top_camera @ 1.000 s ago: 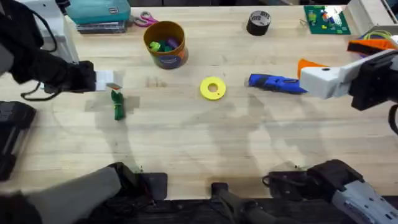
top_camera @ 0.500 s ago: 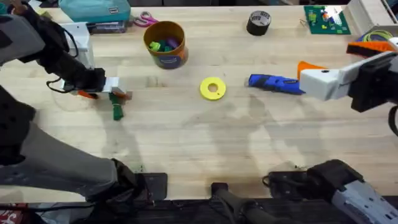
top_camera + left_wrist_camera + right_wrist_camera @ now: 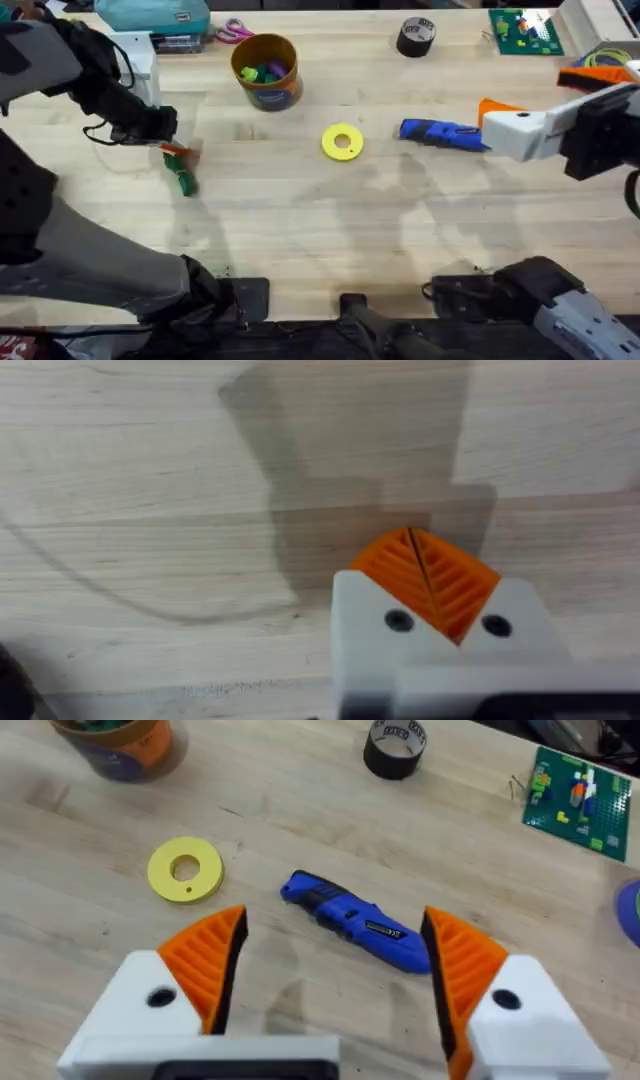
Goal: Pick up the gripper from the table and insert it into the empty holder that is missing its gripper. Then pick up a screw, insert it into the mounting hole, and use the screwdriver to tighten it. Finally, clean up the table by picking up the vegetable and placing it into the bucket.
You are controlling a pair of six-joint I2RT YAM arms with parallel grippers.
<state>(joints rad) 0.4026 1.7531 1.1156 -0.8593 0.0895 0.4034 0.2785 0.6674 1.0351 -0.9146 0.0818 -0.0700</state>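
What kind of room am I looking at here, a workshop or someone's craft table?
Probably a robotics lab workbench: a wooden table holding a blue electric screwdriver, a black tape roll, and a green board with coloured bits.

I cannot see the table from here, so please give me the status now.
Left pincer shut, beside the green vegetable. Right pincer open above the blue screwdriver. Bucket stands apart at the far side.
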